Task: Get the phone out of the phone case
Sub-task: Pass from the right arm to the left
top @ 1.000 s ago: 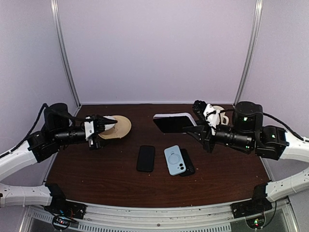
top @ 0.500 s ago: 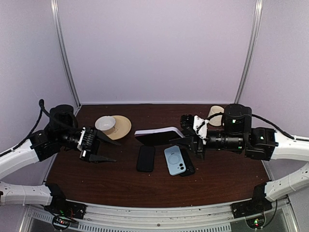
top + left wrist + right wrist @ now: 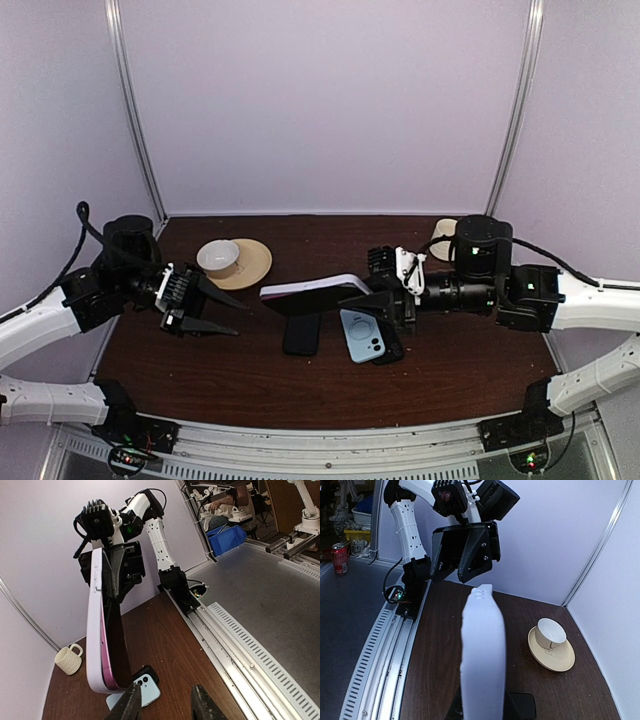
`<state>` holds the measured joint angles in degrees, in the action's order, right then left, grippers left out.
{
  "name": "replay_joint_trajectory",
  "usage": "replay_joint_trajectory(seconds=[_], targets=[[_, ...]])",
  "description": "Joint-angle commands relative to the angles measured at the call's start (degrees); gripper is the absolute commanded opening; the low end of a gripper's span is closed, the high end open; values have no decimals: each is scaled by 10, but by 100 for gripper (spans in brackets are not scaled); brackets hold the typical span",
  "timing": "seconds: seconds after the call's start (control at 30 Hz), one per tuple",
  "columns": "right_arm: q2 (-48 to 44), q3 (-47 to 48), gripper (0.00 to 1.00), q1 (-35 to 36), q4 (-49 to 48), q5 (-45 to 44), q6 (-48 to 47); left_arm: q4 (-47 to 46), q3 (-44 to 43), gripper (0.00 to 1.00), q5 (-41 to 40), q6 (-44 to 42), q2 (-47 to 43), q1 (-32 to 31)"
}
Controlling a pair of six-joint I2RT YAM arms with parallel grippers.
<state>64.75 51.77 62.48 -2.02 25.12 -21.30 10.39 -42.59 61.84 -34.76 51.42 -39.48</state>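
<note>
**Cased phone held up, second grip pending**

The right gripper (image 3: 380, 290) is clamped on one end of the phone case (image 3: 312, 286). It holds the case off the table at the centre of the overhead frame, with the free end pointing toward frame left. The phone (image 3: 305, 302) is still seated in the case, its dark face showing under the pale rim.

The left gripper (image 3: 241, 311), at centre left, has its jaws apart with nothing between them. It is aimed at the free end but not touching it.

Three other handsets (image 3: 301, 338) lie on the table beneath.

Step, as judged: approach for the second grip; the phone is not yet being pulled out. Next, the left jaws need to line up on the thin free edge and catch the case lip, not the phone, while the right grip holds firm.
</note>
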Motion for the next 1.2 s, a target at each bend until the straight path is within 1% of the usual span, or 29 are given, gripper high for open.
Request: replay_joint_trajectory(seconds=[0.0,0.3,0.5,0.7,0.93,1.17], targets=[[-5,18,0,0,-65,50,-3,-11,-15,38,11,5,7,-3],[13,27,0,0,-74,84,1,-17,-14,40,14,12,14,-8],[27,35,0,1,-84,90,5,-20,-13,43,14,16,16,-11],[32,35,0,1,-98,72,6,-19,-12,43,6,15,11,-11],[32,36,0,1,-95,7,4,-22,-11,43,-7,13,6,-11],[39,40,0,3,-95,-9,8,-26,-11,43,-13,14,7,-11]])
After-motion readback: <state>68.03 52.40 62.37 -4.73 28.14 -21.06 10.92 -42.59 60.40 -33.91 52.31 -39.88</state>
